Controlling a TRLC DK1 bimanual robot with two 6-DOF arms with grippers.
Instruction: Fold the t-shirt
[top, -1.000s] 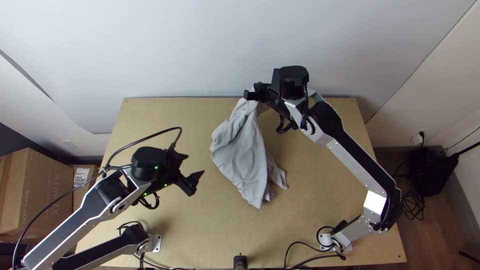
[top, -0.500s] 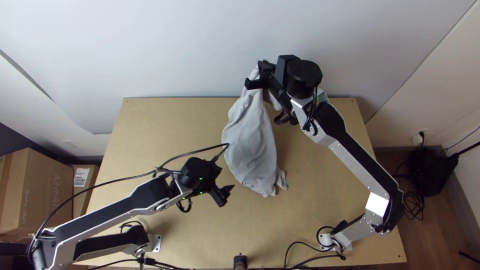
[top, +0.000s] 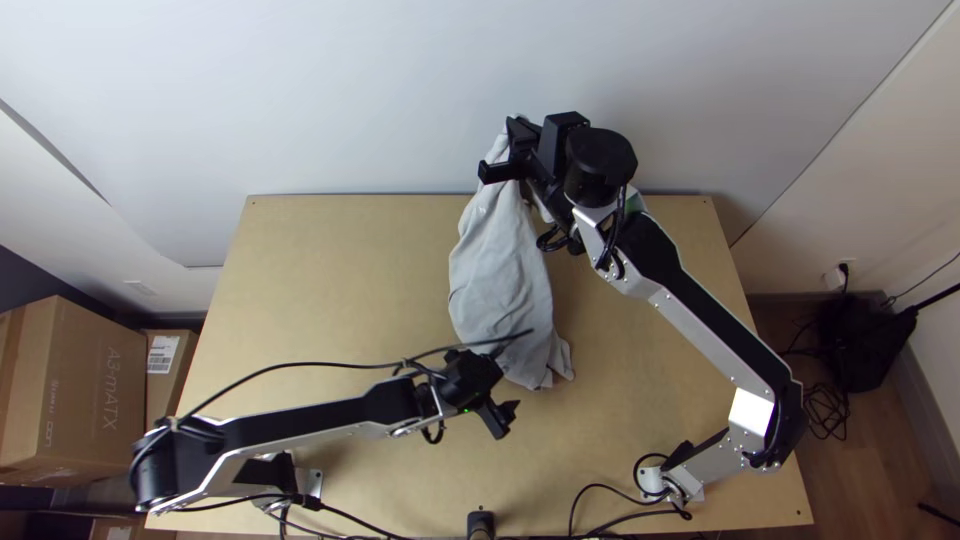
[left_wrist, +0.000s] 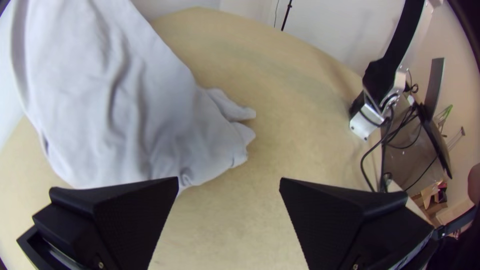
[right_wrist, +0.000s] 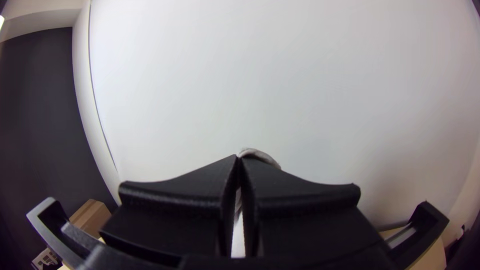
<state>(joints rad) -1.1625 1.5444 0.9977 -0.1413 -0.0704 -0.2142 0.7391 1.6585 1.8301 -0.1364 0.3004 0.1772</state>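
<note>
The light grey t-shirt (top: 500, 270) hangs bunched from my right gripper (top: 513, 150), held up near the table's far edge, its lower end around the middle of the table. In the right wrist view my right gripper (right_wrist: 238, 162) is shut, with a bit of the t-shirt (right_wrist: 260, 155) between and behind the tips. My left gripper (top: 505, 415) stands at the near side of the shirt's lower end. In the left wrist view the left gripper (left_wrist: 229, 182) is open with nothing between its fingers, and the t-shirt (left_wrist: 125, 110) hangs beyond them.
The wooden table (top: 330, 270) shows bare wood left and right of the shirt. A black cable from the left arm passes over the shirt's lower part. Cardboard boxes (top: 70, 390) stand left of the table, and a white wall rises behind it.
My left gripper has moved right and a little toward the near edge, staying open. The right gripper has lifted the shirt somewhat, and its lower end has drawn together and shifted away from the near edge.
</note>
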